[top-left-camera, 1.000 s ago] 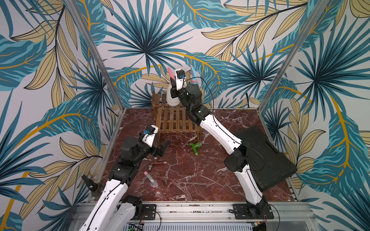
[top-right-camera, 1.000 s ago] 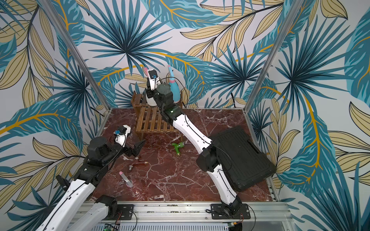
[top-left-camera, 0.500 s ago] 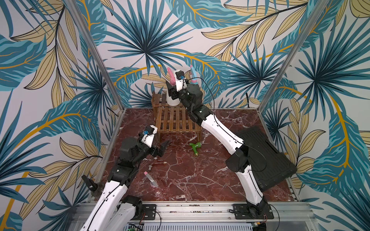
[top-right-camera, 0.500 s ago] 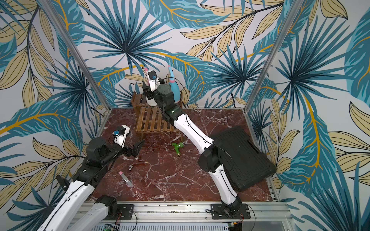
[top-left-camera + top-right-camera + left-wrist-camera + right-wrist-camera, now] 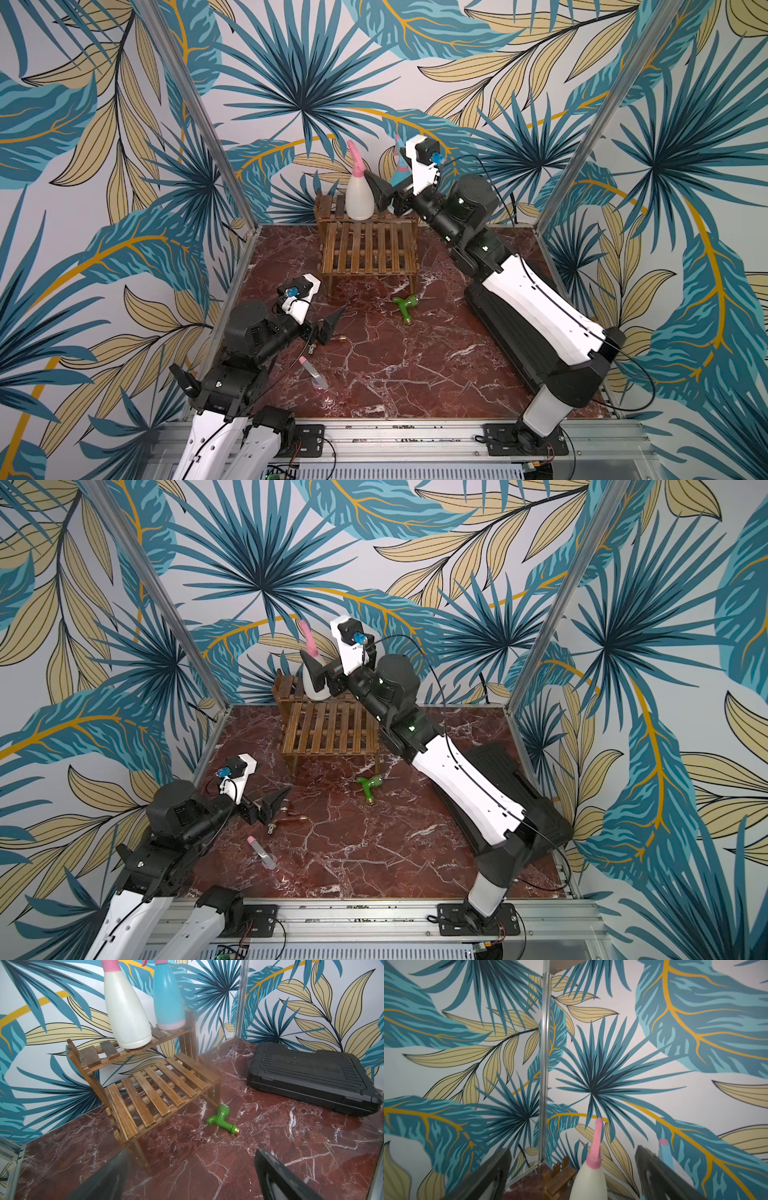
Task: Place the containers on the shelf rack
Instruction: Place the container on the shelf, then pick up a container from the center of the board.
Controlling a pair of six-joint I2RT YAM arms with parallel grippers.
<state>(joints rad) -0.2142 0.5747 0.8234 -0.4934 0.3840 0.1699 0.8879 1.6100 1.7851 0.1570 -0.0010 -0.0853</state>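
Two spray bottles stand upright, side by side, on the upper tier of the single wooden shelf rack (image 5: pixel 158 1086) at the back wall. They are a cream-white bottle with pink trigger (image 5: pixel 126 1016) and a light blue bottle (image 5: pixel 168 999) with a pink band at its base, and the left wrist view cuts off both tops. A third, the clear pinkish bottle (image 5: pixel 316 374), lies on its side on the marble bench (image 5: pixel 415 365) near the left arm, its body hard to make out. The right gripper (image 5: pixel 572 1150) is at the upper tier, fingers (image 5: pixel 488 1174) wide apart, empty and drawn back from the cream-white bottle, which stands beyond them. The left gripper (image 5: pixel 191 1152) hovers high over the bench, fingers (image 5: pixel 276 1176) likewise spread and empty. One green tap (image 5: pixel 222 1120) lies in front of the rack. One black ribbed case (image 5: pixel 311 1076) lies on the right, largely hidden under the right arm in both top views — its raised lettering is too faint to read.
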